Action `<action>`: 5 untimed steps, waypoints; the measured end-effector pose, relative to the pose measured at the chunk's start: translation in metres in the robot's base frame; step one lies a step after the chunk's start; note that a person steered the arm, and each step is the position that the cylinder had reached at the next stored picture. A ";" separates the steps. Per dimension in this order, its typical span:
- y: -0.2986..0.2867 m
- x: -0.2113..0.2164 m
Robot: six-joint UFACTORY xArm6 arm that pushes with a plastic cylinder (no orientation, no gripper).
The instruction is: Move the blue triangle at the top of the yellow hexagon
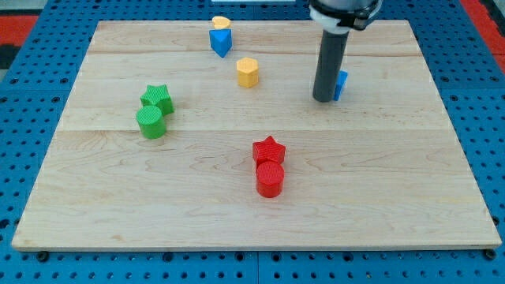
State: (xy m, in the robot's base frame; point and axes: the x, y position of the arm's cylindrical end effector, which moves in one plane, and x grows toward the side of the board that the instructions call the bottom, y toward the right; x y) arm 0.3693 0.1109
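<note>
Here, a pale wooden board [237, 197] fills most of the view, resting on a blue pegboard surface [31, 118]. The dark rod [330, 67] comes down from twelve o'clock, a little toward one, and my tip [322, 99] rests on the board. There is no pincer on this arm, so nothing is spread or pressed together; the rod simply ends in the tip.

Just beside the tip, at its three o'clock, sits a blue block [341, 84], partly hidden behind the rod, so I cannot tell its shape or whether the two touch.

Near the centre toward six o'clock, a red star [269, 150] touches a red cylinder [270, 179] below it. At nine o'clock, a green star [158, 99] sits against a green cylinder [151, 122].

The yellow hexagon [248, 72] stands at ten o'clock from the tip, well apart from it. The blue triangle [221, 42] lies at eleven o'clock from the hexagon, near the board's far edge, with a small yellow block [221, 22] touching it at twelve o'clock.
</note>
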 end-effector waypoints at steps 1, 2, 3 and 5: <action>0.001 -0.028; -0.002 -0.067; -0.029 -0.085; -0.125 -0.077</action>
State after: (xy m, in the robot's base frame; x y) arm 0.2920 -0.0145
